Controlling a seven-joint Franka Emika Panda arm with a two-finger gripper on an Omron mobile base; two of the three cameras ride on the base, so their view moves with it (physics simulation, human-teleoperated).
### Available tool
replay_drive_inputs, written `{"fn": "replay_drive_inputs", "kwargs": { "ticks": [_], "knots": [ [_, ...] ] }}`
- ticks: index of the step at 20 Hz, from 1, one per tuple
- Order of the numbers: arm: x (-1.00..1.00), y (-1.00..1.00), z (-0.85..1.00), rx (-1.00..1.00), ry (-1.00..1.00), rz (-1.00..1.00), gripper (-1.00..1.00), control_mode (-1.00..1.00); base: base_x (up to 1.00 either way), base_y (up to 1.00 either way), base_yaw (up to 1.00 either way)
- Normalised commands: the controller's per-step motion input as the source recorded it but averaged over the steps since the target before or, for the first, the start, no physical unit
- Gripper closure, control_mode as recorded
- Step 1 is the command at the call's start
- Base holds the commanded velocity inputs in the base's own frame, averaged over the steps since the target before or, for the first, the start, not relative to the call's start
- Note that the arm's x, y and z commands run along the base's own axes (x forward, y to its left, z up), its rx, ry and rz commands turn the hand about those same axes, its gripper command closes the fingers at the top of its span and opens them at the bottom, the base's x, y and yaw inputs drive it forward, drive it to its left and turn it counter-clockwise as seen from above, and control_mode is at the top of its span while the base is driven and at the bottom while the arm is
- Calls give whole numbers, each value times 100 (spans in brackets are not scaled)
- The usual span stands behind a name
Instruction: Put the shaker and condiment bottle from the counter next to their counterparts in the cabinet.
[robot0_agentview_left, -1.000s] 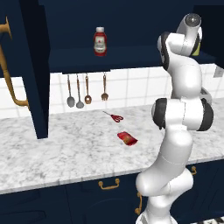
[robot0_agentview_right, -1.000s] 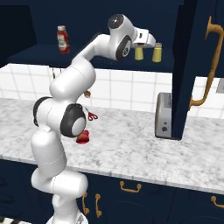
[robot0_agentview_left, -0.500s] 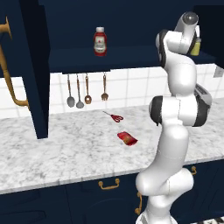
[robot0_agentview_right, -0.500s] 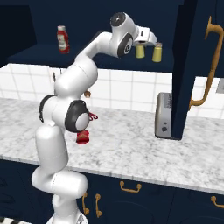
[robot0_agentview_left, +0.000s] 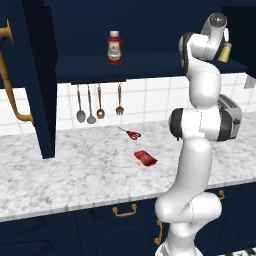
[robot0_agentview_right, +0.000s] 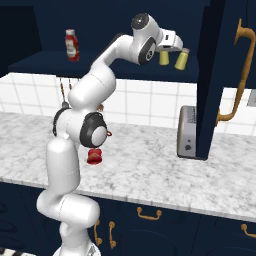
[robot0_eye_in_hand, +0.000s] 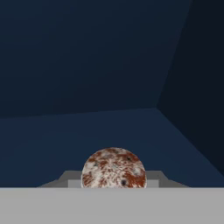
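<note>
Two yellow shakers (robot0_agentview_right: 164, 57) (robot0_agentview_right: 182, 59), one ketchup bottle (robot0_agentview_left: 114, 47), one flat red condiment bottle (robot0_agentview_left: 145, 158), one pair of red scissors (robot0_agentview_left: 130, 133), four hanging utensils (robot0_agentview_left: 90, 104), one toaster (robot0_agentview_right: 188, 132), one navy cabinet (robot0_agentview_left: 150, 66).

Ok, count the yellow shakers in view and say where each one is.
2. Both are at the cabinet shelf: the shaker right under the gripper, upright, and the other yellow shaker beside it toward the door side, tilted. None lies on the counter; the arm could hide others.
</note>
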Motion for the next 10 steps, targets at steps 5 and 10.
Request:
{"fn": "replay_drive_inputs", "kwargs": {
  "ticks": [5, 10],
  "knots": [
    [0, 5, 0, -3, 0, 0, -100, -100, 0, 0, 0],
    [0, 0, 0, 0, 0, 0, -100, -100, 0, 0, 0]
  ]
}}
